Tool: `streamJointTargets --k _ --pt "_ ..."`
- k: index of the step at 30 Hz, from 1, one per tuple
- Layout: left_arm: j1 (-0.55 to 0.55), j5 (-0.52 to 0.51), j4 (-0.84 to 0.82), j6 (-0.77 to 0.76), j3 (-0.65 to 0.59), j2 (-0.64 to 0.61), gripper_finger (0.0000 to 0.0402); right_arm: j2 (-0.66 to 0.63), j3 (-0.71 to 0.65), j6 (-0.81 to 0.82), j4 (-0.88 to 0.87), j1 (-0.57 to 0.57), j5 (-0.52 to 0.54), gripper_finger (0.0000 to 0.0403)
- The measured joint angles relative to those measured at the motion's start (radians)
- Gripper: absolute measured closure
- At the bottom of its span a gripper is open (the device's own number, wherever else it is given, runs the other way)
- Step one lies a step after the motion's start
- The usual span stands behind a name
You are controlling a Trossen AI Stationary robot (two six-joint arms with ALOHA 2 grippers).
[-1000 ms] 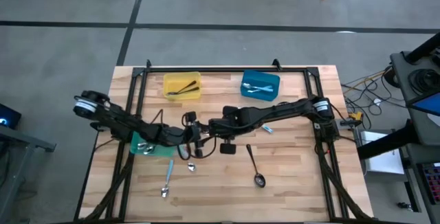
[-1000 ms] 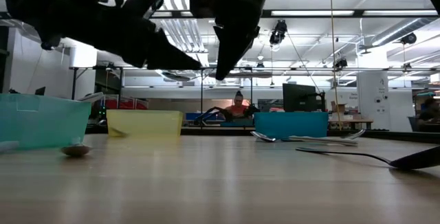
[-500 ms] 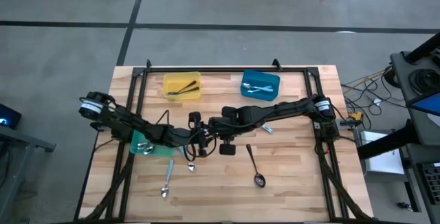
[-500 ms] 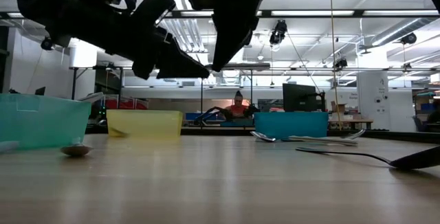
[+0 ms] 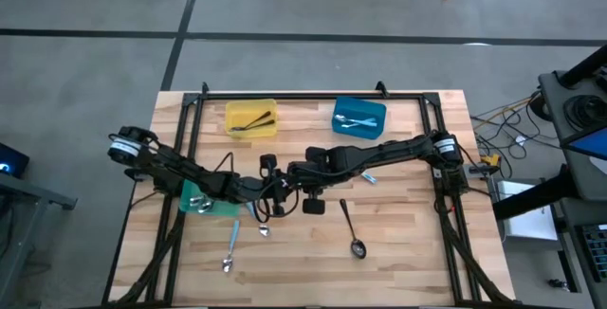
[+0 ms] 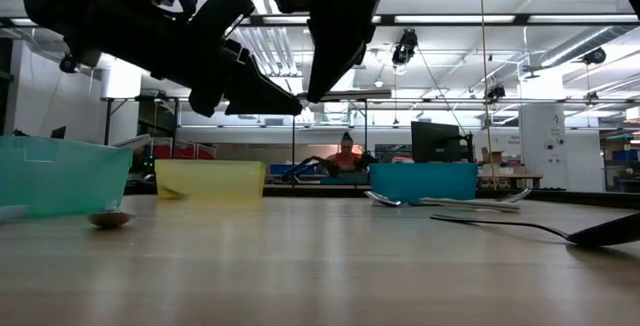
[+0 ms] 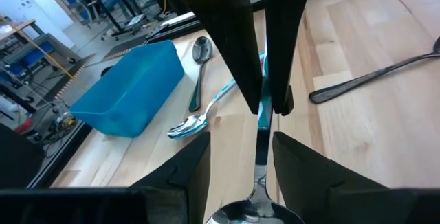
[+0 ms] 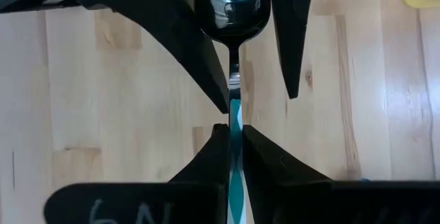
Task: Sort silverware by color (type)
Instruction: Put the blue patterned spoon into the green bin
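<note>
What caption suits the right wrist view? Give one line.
Right gripper holds a blue-handled spoon between open fingers of the left gripper.

Two dark grippers are hanging high over the wooden table, their tips nearly meeting: the left gripper reaching in from the left, the right gripper pointing down beside it. A green bin is standing at left, a yellow bin and a blue bin along the far side. A dark spoon is lying at right, a small spoon bowl resting by the green bin
</note>
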Motion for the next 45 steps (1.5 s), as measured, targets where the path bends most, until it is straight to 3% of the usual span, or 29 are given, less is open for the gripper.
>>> streamJointTargets --k 9,17,25,31,38,41,45 --pt "-0.003 -0.016 -0.001 -0.021 0.000 -0.004 0.0275 0.000 0.000 0.003 0.024 -0.001 0.006 0.0354" --pt "-0.005 -0.016 -0.030 -0.043 0.000 -0.021 0.0275 -0.002 0.000 0.000 0.043 -0.001 0.011 0.0347" --pt "-0.005 -0.025 -0.104 -0.044 -0.002 -0.084 0.0276 -0.086 0.000 -0.020 0.035 0.000 0.046 0.0328" --pt "-0.010 -0.025 -0.251 -0.050 -0.007 -0.228 0.0276 -0.215 0.000 -0.051 0.040 -0.001 0.063 0.0324" --pt "-0.073 -0.024 -0.697 -0.302 -0.002 -0.498 0.0276 -0.328 -0.070 -0.072 0.138 0.000 0.064 0.0332" --pt "-0.121 -0.024 -0.823 -0.407 -0.002 -0.597 0.0276 -0.350 -0.136 -0.061 0.235 -0.001 0.063 0.0332" --pt "-0.187 -0.045 -0.866 -0.451 -0.002 -0.690 0.0276 -0.360 -0.272 -0.060 0.436 -0.006 0.030 0.0318"
